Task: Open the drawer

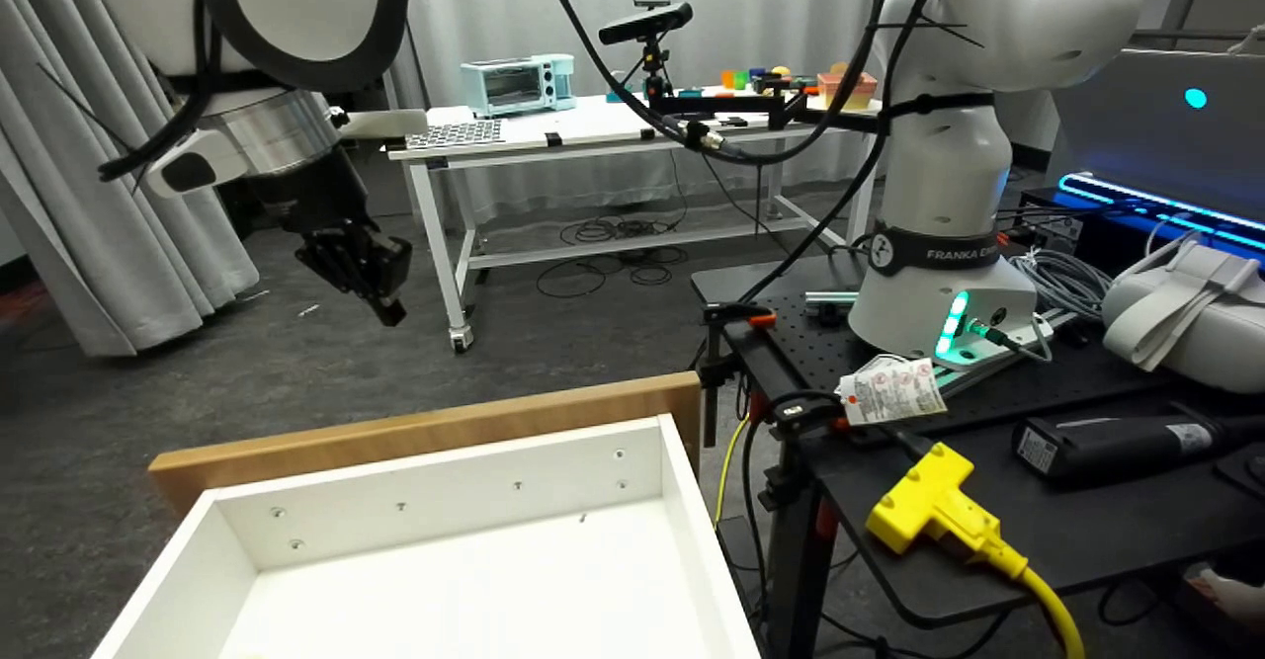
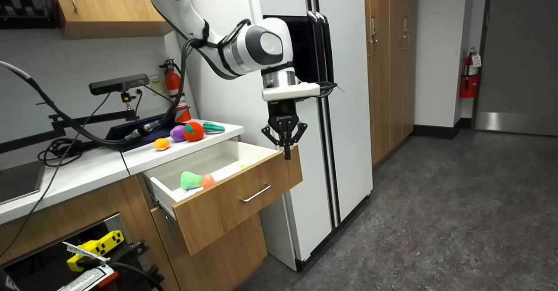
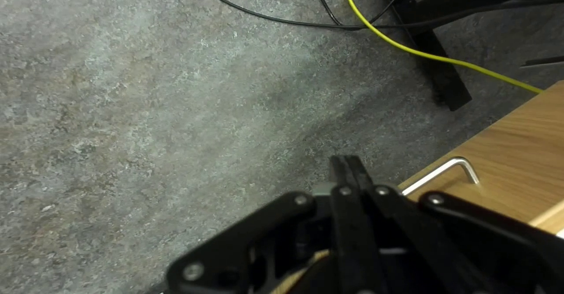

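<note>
The drawer stands pulled out from its cabinet. Its white inner walls (image 1: 445,486) show in an exterior view, and its wood front (image 2: 226,212) with a silver handle (image 2: 256,193) shows in an exterior view. A green toy (image 2: 191,180) and a pinkish-orange toy (image 2: 208,180) lie inside. My gripper shows in both exterior views (image 1: 392,313) (image 2: 287,153), pointing down beyond the drawer front, apart from the handle. In the wrist view the fingers (image 3: 345,159) are together with nothing between them. The handle (image 3: 434,177) and part of the wood front (image 3: 524,153) show at the right, partly hidden by the gripper.
A white counter (image 2: 144,162) above the drawer holds several toy foods. A fridge (image 2: 348,107) stands beside the drawer. A black robot table (image 1: 988,540) with a yellow plug (image 1: 929,501) stands close by. A white workbench (image 1: 583,145) stands farther off.
</note>
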Controlling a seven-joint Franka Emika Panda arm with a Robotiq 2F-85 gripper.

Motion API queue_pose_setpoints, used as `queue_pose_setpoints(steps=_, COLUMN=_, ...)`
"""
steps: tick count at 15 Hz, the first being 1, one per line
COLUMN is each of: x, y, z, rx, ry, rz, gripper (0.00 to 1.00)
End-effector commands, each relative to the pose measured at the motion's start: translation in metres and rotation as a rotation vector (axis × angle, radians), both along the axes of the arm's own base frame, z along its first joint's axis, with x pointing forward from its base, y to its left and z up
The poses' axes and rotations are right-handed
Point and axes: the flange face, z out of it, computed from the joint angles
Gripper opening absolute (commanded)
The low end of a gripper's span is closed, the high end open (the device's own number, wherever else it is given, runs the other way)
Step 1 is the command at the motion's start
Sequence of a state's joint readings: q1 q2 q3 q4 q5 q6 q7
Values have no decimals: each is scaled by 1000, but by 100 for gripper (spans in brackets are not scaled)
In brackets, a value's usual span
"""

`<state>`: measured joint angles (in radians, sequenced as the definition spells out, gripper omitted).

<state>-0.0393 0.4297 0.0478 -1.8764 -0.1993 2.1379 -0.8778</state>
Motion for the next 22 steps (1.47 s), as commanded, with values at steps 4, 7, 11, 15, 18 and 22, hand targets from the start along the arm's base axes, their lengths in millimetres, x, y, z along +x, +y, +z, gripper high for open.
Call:
queue_pose_setpoints(steps=4, x=-10, y=2, z=81, rx=20, ry=-116, rz=6, gripper=0)
queue_pose_setpoints(steps=7, x=-15, y=14, z=120, rx=87, ry=-179, rz=-18, gripper=0)
queue_pose_setpoints(steps=11, x=-25, y=36, z=146, rx=240, ry=-224, rz=-58, gripper=0)
queue_pose_setpoints(steps=15, x=-32, y=66, z=152, rx=413, ry=-227, rz=-69, gripper=0)
queue_pose_setpoints(steps=18, x=-36, y=81, z=151, rx=517, ry=-215, rz=-69, gripper=0)
queue_pose_setpoints(steps=22, x=-38, y=87, z=147, rx=582, ry=-203, rz=-47, gripper=26)
